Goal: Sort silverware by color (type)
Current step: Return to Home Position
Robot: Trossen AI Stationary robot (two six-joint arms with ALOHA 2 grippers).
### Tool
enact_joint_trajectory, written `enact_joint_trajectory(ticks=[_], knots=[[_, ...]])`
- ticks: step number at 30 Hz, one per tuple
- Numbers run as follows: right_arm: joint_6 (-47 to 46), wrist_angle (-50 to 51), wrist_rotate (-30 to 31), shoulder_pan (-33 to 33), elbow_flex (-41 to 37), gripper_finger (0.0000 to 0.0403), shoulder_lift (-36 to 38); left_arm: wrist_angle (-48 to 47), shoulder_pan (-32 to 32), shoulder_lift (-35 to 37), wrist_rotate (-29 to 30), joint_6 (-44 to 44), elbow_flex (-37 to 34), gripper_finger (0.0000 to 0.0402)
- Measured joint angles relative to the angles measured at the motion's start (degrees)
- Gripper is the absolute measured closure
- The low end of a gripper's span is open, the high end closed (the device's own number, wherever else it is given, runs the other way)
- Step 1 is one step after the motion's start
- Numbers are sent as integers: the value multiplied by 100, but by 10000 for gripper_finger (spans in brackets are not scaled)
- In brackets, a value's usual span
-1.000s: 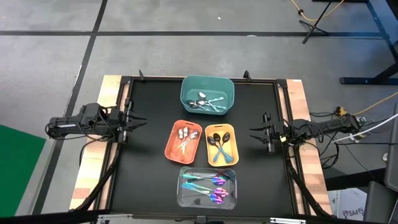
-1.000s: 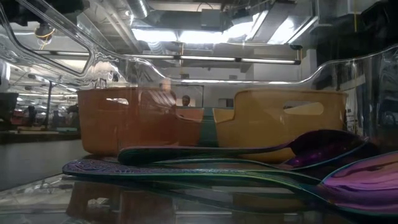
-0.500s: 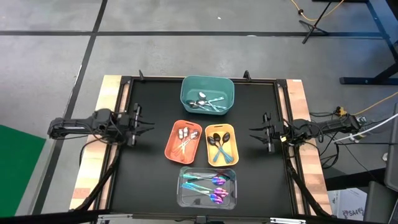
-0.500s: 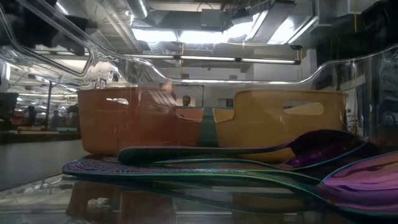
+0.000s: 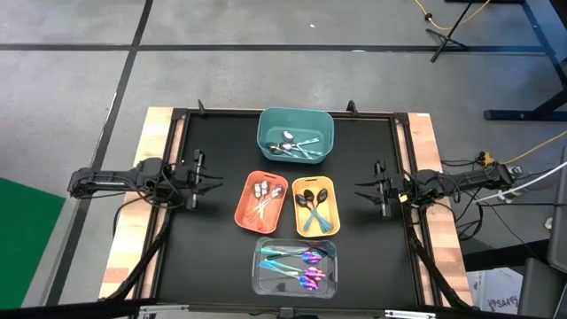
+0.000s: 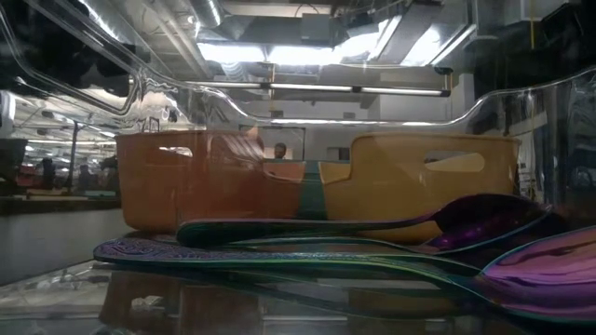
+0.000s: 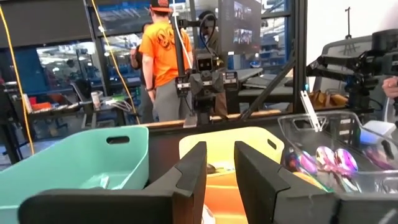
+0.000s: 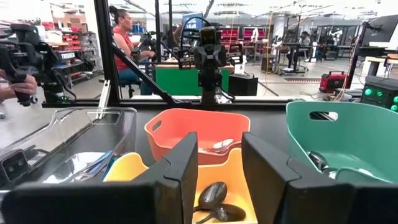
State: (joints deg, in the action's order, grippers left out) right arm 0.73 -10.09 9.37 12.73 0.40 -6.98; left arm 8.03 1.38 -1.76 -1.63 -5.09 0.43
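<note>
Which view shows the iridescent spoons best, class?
The high view: the iridescent spoons lie whole in the clear bin. The low view sees them edge-on, cropped; the left wrist view shows only purple bowls; the right wrist view, little.

Table (image 5: 221, 257) carries four bins, all set between the left gripper (image 5: 215, 180) and the right gripper (image 5: 360, 188), whose fingers point inward toward each other across them; two middle bins stand a narrow gap apart, side by side, on the line between the fingertips; the left middle bin (image 5: 251, 220) sits just ahead of the left fingers; the right middle bin (image 5: 330, 221) sits ahead of the right fingers, a little farther off; the far bin (image 5: 306, 124) stands beyond that line, apart from the pair; the near bin (image 5: 295, 241) lies on the opposite side of that line, just beside the pair; silverware (image 5: 292, 147) lies inside every bin.
</note>
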Motion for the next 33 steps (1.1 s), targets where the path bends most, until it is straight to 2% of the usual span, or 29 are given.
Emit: enact_joint_trajectory(ticks=[15,33], knots=[[-43,630,1,0,0,288,0,-726,-1,0,127,113,4,326],[-87,759,0,-2,4,288,0,-750,-1,-11,175,181,4,326]])
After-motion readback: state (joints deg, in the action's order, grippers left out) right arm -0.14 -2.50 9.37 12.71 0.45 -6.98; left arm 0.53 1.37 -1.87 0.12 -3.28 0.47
